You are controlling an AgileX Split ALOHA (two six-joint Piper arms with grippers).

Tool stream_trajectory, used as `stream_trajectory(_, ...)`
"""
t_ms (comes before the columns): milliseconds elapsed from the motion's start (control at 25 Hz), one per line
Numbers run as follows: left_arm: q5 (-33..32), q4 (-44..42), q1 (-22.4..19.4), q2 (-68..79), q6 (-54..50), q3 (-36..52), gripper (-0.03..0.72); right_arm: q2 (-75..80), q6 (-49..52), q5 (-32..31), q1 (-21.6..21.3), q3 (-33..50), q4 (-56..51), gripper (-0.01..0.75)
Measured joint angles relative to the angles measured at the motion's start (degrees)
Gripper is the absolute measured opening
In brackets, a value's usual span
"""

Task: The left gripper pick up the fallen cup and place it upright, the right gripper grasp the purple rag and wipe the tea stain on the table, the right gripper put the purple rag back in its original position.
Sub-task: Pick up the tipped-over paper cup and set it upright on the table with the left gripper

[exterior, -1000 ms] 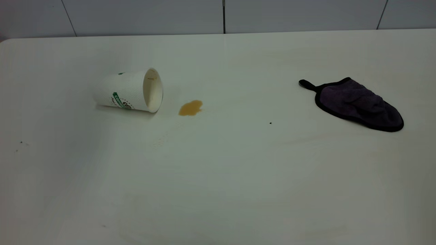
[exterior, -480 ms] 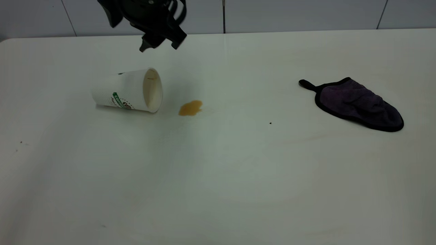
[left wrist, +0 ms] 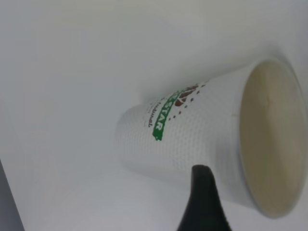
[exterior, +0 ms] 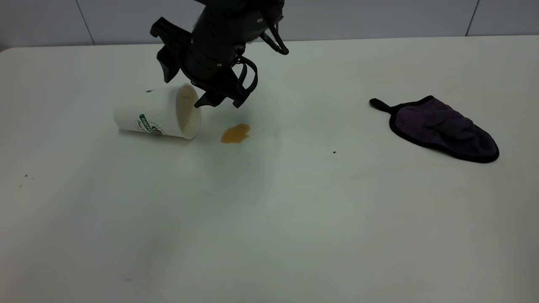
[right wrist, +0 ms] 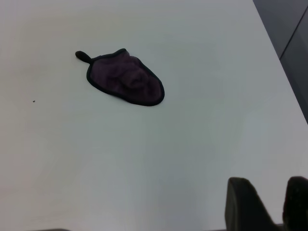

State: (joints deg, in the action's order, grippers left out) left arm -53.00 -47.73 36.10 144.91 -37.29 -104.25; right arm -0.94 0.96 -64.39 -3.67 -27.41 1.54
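Note:
The cup [exterior: 158, 112] lies on its side on the table [exterior: 269, 219], mouth toward the tea stain [exterior: 236, 133]. It fills the left wrist view [left wrist: 202, 139]. My left gripper [exterior: 220, 103] hangs open just above and behind the cup's mouth, between cup and stain, holding nothing. One of its fingers [left wrist: 202, 204] shows in front of the cup near the rim. The purple rag [exterior: 440, 127] lies flat at the right, also in the right wrist view [right wrist: 126, 79]. My right gripper [right wrist: 275, 204] is far from the rag, fingers close together and empty; it is out of the exterior view.
A tiny black speck [exterior: 334, 152] sits between stain and rag. A grey panelled wall [exterior: 379, 19] runs along the table's far edge. In the right wrist view the table's edge [right wrist: 276, 62] shows past the rag.
My left arm has come in from the top of the exterior view and dropped down to the cup's mouth. The cup, the stain and the rag have stayed put.

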Motion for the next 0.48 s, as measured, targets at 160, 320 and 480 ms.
stream_trajectory(160, 0.0, -0.2, -1.9, 1.4, -1.5, -0.1, 0.591, 0.0, 0.0, 0.0, 0.0, 0.0, 0.0, 0.237)
stream_trajectory(320, 0.9, -0.7, -3.7, 2.6, -2.0, -0.1, 0.58, 0.0, 0.0, 0.0, 0.0, 0.0, 0.0, 0.237)
stream_trajectory(480, 1.6, -2.1, -4.4, 3.6, -2.0, -0.1, 0.452, 0.0, 0.0, 0.0, 0.0, 0.0, 0.0, 0.237)
